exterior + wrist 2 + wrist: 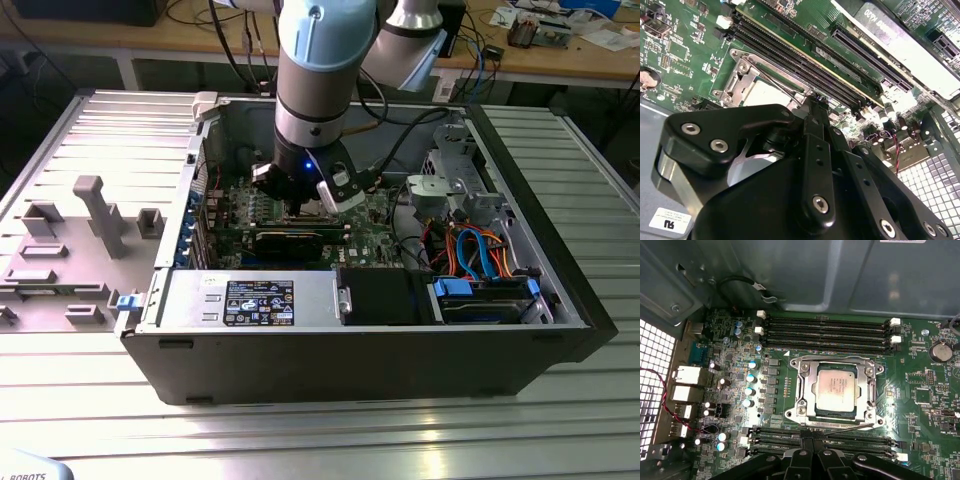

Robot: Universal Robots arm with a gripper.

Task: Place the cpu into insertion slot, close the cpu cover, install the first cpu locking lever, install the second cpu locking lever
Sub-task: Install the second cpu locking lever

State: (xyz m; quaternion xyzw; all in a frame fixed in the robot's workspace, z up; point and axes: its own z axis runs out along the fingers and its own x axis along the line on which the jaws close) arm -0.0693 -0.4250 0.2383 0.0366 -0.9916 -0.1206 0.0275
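Observation:
The cpu [836, 385], a silvery square chip, lies flat in the insertion slot [791, 415] on the green motherboard. The cpu cover [805, 390], a grey metal frame, lies closed around it with the chip showing through its window. A thin wire locking lever [850, 429] runs along the socket's edge, slightly slanted. My gripper [812, 440] is shut, with its black fingertips right at that lever's end, beside the socket. In the second wrist view the gripper [815, 102] reaches the socket's edge, where the cover [742, 80] and the lever [790, 87] show. My gripper [300, 205] is down inside the case.
Long black memory slots [825, 330] flank the socket on both sides. A black graphics card [290, 240] lies just in front of the arm in the open computer case [560, 300]. Coloured drive cables [470, 250] sit at the exterior view's right. Grey fixtures [95, 215] stand outside, left.

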